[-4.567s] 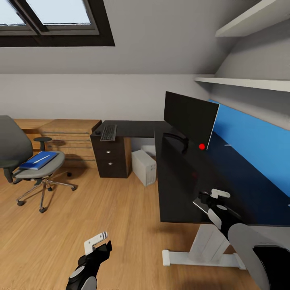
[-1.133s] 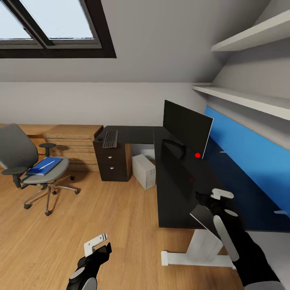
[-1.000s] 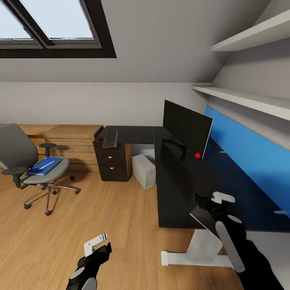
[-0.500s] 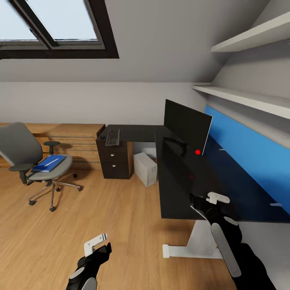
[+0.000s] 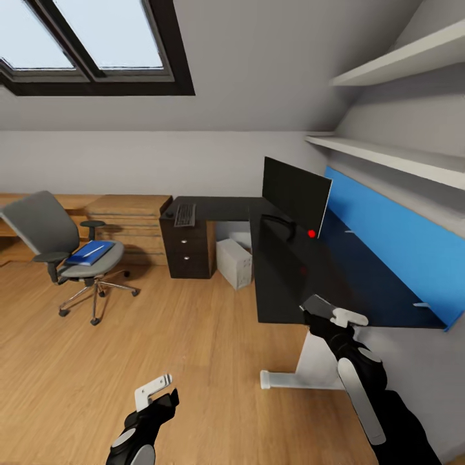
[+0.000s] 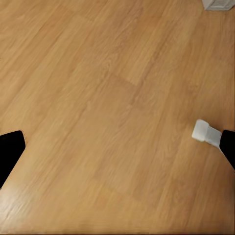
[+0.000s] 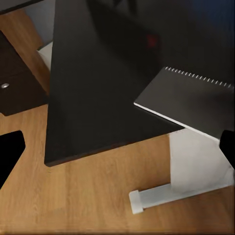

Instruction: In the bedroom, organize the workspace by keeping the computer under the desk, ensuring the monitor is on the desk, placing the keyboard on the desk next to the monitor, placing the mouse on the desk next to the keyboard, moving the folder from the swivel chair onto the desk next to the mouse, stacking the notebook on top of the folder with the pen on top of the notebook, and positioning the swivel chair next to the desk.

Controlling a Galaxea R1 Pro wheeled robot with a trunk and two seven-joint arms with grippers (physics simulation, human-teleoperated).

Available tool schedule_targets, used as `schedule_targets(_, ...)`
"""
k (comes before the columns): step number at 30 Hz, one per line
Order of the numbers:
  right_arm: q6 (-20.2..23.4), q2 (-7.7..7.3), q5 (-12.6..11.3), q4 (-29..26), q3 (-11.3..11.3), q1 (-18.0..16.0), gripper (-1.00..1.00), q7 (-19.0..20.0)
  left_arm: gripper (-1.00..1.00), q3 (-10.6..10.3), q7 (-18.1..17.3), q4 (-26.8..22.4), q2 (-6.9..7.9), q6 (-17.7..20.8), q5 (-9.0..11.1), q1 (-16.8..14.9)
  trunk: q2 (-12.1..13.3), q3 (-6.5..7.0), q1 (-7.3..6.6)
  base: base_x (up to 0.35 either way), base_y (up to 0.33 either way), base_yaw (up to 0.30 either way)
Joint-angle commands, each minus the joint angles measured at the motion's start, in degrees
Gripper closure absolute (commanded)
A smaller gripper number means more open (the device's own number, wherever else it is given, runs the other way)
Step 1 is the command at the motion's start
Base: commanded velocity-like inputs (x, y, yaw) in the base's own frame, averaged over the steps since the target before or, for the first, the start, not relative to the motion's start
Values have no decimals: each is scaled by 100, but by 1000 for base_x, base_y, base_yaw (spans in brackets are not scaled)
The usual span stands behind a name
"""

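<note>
The right gripper (image 5: 323,310) is open and empty beside the thin grey spiral-bound notebook (image 7: 188,100) on the black desk's (image 5: 284,278) near edge, left fingers spread and empty, so gripping the notebook likely comes next.

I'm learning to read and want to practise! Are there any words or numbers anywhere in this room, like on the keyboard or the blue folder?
No words or numbers can be read anywhere here.
keyboard: its keys are too small to make out any letters.
blue folder on the swivel chair: plain cover, no label visible.
monitor: dark screen, just a red dot, no text.
notebook by the right gripper: dark cover, nothing written.
</note>
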Motion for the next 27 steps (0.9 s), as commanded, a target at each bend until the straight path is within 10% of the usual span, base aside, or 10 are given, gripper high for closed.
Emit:
schedule_targets(1, 11, -6, -60, -8, 13, -3, -100, -58, -100, -13, 42, -14, 6, 20, 32, -5, -5, -7, -3, -212, -29, -67)
schedule_targets(23, -23, -23, -98, 35, -35, -4, -100, -23, -100, -14, 58, -289, -5, 34, 74, -5, -487, -222, 261, -26, -3, -49)
schedule_targets(27, -52, -11, -107, 390, -477, -5, -100, -39, -100, -14, 67, -266, -11, 34, 75, -5, -647, -294, 349, 0, 0, 0)
